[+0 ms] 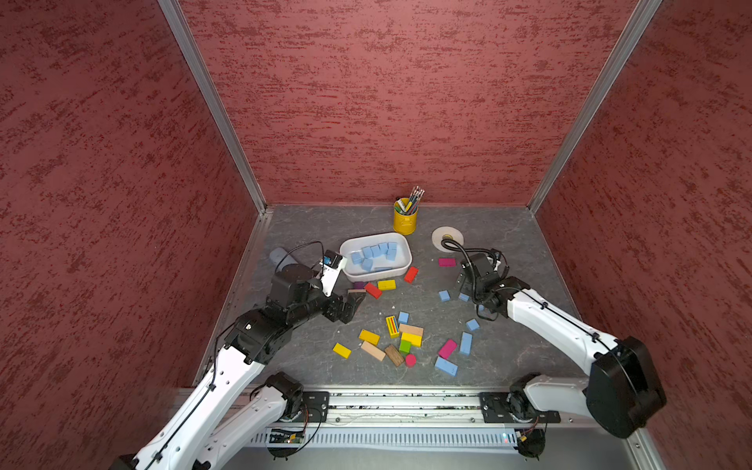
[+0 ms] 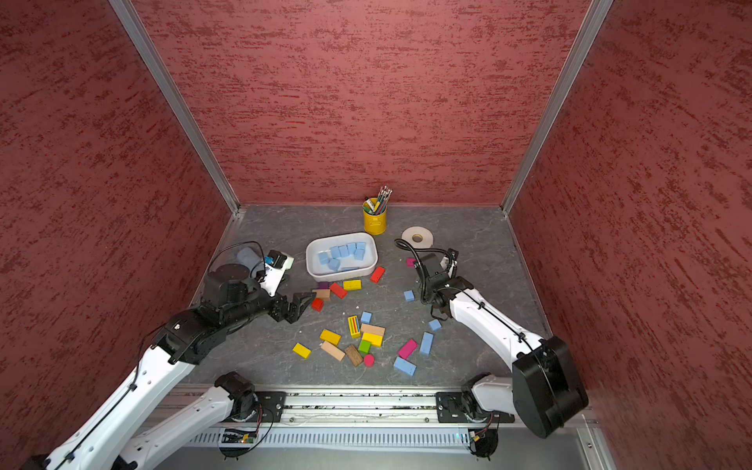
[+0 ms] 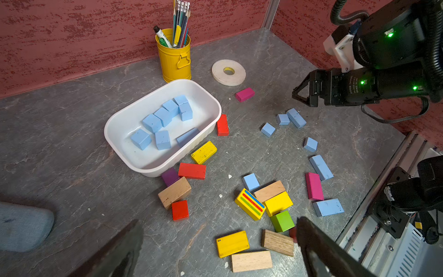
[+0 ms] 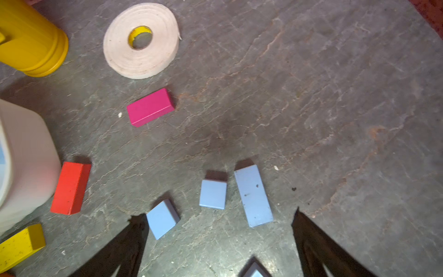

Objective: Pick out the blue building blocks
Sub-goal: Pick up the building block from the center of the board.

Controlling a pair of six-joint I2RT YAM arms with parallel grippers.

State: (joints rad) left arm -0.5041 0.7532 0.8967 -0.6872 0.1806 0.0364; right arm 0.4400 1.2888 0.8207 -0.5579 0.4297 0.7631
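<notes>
- Right wrist view: the right gripper [image 4: 218, 214] hangs low over the table with its jaws spread wide, gripping nothing. A small blue block [image 4: 212, 194] and a long blue block [image 4: 253, 195] sit in the gap at lower centre, close but apart. A tilted blue block [image 4: 163, 219] is just beside the left-hand finger.
- My guess at the step: lining up a grab on 1 of those 3. The next move calls for centring on a single block so the closing fingers don't catch a neighbour.
- Left wrist view: the left gripper [image 3: 219, 221] is released too, empty, above the mixed colours at the bottom of the frame.
- The white tray [image 3: 107, 127], centre left, holds about 8 blue blocks [image 3: 163, 140] and no other colour.
- The yellow tin [image 3: 176, 62], upper centre, has pencils and pens, 0 blocks.
- More loose blue blocks [image 3: 321, 166] lie on the right half of that frame, not yet sorted.
</notes>
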